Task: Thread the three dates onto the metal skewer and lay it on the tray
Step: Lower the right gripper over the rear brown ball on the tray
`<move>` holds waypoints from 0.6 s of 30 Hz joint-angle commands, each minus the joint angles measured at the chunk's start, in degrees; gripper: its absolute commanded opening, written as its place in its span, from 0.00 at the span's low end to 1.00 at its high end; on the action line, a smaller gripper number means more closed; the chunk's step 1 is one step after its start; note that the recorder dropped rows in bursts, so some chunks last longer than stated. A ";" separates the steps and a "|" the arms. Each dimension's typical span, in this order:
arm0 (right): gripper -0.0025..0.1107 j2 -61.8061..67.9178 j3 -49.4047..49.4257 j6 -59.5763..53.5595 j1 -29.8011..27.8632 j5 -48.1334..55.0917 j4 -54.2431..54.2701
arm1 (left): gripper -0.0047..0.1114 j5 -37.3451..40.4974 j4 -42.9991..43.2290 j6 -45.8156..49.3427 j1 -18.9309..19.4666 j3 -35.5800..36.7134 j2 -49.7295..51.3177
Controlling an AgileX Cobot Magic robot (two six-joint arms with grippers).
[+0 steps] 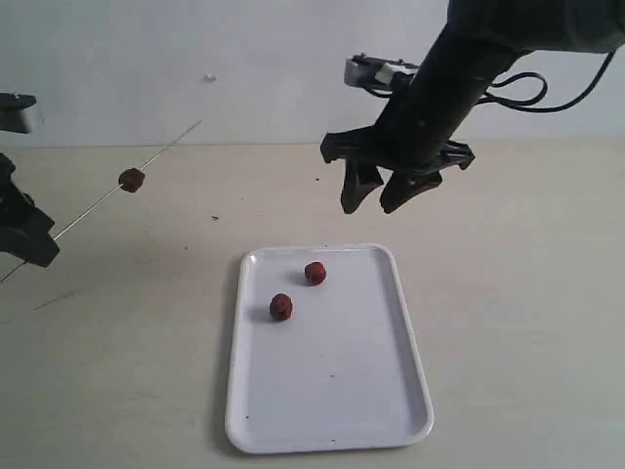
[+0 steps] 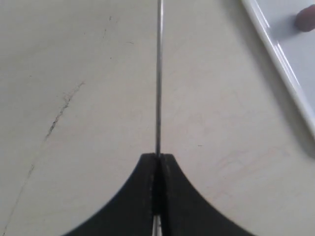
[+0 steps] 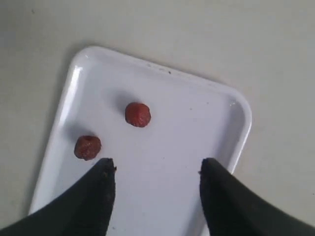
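My left gripper [image 1: 24,239] is shut on the metal skewer [image 1: 98,200], which slants up and away over the table at the left; in the left wrist view the skewer [image 2: 158,78] runs straight out from the closed jaws of the left gripper [image 2: 158,156]. One date [image 1: 131,180] is threaded on it partway along. Two more dates [image 1: 314,273] [image 1: 280,307] lie on the white tray [image 1: 381,410], also seen as dates [image 3: 138,114] [image 3: 87,147] on the tray [image 3: 216,128]. My right gripper [image 1: 376,202] hangs open above the tray's far end, its open right gripper [image 3: 156,164] empty.
The tray's side [image 2: 280,49] shows beside the skewer in the left wrist view. A pale wall rises behind the beige table [image 1: 527,293]. The right arm's cables [image 1: 547,93] loop at the upper right.
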 commanded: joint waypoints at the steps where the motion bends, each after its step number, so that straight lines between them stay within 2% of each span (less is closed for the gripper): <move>1: 0.47 5.12 -5.18 0.72 3.31 5.05 -2.39 | 0.04 -2.06 -3.58 4.24 0.14 1.10 -0.39; 6: 0.48 9.02 -8.93 5.97 7.16 6.07 -8.69 | 0.04 -2.28 -6.21 7.13 0.14 1.10 -0.39; 11: 0.48 10.43 -9.24 8.06 7.92 5.10 -9.69 | 0.04 -2.90 -6.99 7.48 0.14 1.10 -0.39; 15: 0.51 12.18 -9.24 9.22 8.71 3.90 -9.79 | 0.04 -3.55 -11.44 12.31 0.14 1.10 -0.39; 18: 0.51 12.99 -9.24 9.45 9.10 2.49 -9.93 | 0.04 -4.09 -11.57 12.63 0.14 1.10 -0.39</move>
